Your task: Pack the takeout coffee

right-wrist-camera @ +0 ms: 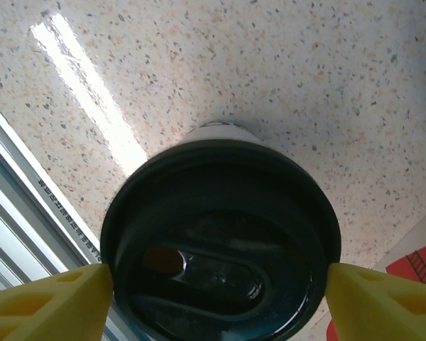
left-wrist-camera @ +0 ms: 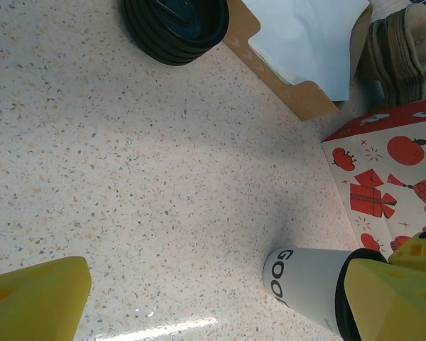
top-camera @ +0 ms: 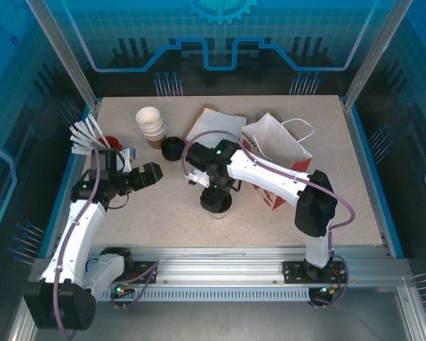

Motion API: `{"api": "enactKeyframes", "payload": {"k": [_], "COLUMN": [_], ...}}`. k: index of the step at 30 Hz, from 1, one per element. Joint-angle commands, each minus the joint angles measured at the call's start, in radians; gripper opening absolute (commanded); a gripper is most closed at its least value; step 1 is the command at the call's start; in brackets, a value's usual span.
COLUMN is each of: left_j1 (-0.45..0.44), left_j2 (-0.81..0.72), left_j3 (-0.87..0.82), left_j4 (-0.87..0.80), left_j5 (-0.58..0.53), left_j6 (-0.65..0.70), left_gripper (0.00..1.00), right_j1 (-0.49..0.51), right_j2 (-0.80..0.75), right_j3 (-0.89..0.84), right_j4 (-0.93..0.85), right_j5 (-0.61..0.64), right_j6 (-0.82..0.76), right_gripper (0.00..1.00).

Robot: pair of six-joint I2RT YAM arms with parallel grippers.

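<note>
Right wrist: small pale paper cup with glossy round black plastic lid [right-wrist-camera: 220, 234] stands on speckled tabletop [right-wrist-camera: 305, 71] near centre, yellow fingers [right-wrist-camera: 42, 302] of the right gripper [right-wrist-camera: 219, 273] at its rim. Left gripper [left-wrist-camera: 216, 280] gapes empty.

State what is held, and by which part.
Left gripper: nothing. Right gripper straddles the round black plastic lid of the pale paper cup at its rim; a firm grip cannot be told.

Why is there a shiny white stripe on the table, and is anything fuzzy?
Right wrist view: the stripe is light glaring off the table; the black lid gleams too. Left wrist view: a fainter streak of glare, and the near yellow fingers look soft. Top view: evenly lit.
</note>
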Motion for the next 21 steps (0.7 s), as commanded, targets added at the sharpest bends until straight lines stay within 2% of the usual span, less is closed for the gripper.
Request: {"api": "enactKeyframes", "payload": {"k": [1,9,14,21], "left_j1": [0.008,0.008,0.008,0.008], "left_j2": [-0.002,-0.002,-0.001,-0.004], "left_j3": [-0.009,-0.012,-0.013,-0.016], "left_j4": [0.009,0.013,0.013,0.017], "left_j5": [0.032,0.039,0.042,0.051], "left_j6": [0.003,0.002,0.001,-0.004], "left_gripper": [0.93,0.93,0.93,0.93], "right_j1": [-0.015,-0.018,-0.018,-0.018], "right_j2": [-0.026,-0.021,-0.023,-0.021], "right_j3": [-0.016,-0.023,-0.031,-0.037], "right_j4": [-0.024,-0.021,-0.017,-0.009], "right_j5": [-0.005,0.004,0.009,0.018], "right_j6": [0.008,0.005,0.006,0.01], "right_gripper": [0.81,0.83,0.8,0.81]}}
